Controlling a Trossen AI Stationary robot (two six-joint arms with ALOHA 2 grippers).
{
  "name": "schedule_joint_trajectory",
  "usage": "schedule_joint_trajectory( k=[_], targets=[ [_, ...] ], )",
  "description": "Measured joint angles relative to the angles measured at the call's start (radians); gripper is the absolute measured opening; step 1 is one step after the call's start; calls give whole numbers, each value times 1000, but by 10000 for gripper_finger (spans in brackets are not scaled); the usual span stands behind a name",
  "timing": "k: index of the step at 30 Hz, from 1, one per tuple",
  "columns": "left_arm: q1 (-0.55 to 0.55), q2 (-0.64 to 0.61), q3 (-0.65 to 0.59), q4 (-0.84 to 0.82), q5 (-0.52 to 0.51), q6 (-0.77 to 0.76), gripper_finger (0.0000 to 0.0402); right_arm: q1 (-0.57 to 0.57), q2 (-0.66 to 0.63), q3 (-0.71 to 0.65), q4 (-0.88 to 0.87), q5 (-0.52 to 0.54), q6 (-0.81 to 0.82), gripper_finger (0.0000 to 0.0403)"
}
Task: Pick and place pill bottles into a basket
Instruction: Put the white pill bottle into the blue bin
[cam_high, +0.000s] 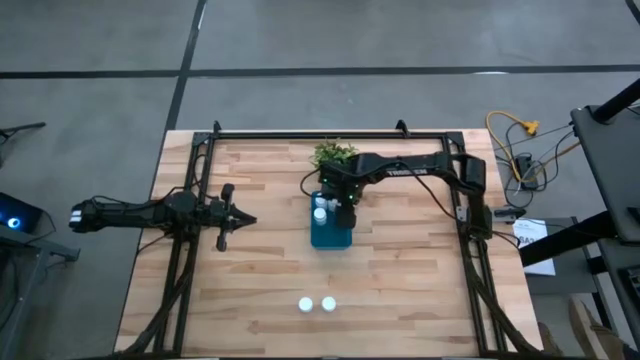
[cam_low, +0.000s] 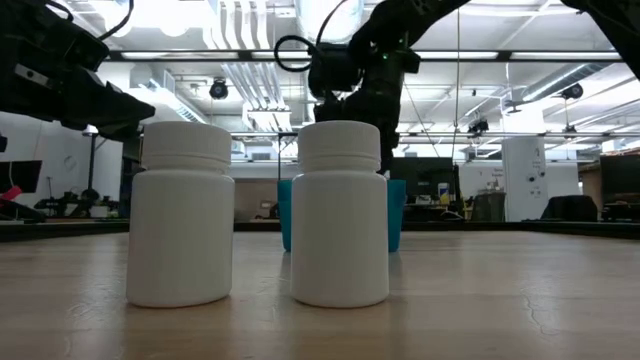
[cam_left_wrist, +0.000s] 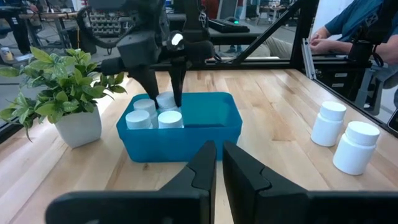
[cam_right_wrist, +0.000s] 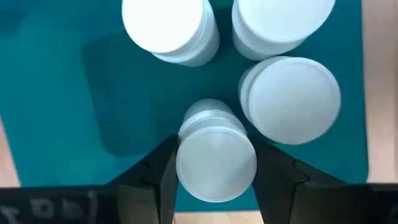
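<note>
Right wrist view: right hand (cam_right_wrist: 214, 165) grasping pill bottle (cam_right_wrist: 216, 155) inside basket (cam_right_wrist: 56, 93).

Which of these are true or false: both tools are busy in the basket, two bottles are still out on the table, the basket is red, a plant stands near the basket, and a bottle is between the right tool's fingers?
1. Both tools are in the basket. False: only the right tool is over the teal basket; the left tool waits, shut, apart from it.
2. Two pill bottles stand outside the basket. True: one and another stand side by side on the table.
3. The basket is red. False: it is teal-blue.
4. A small potted plant stands by the basket. True.
5. The right tool has a pill bottle between its fingers. True; three more bottles stand in the basket.
</note>
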Motion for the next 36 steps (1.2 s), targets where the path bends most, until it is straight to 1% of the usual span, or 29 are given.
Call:
schedule_joint_trajectory(
  k=[14,18,36],
  targets=[
    [0,15,0,0,2,-1,11,0,-16,1,-3,28,10,146],
    [0,16,0,-1,2,-1,11,5,-16,0,-3,74,14,146],
    [0,17,0,-1,2,-1,11,36,-16,-5,11,70,23,146]
  ],
)
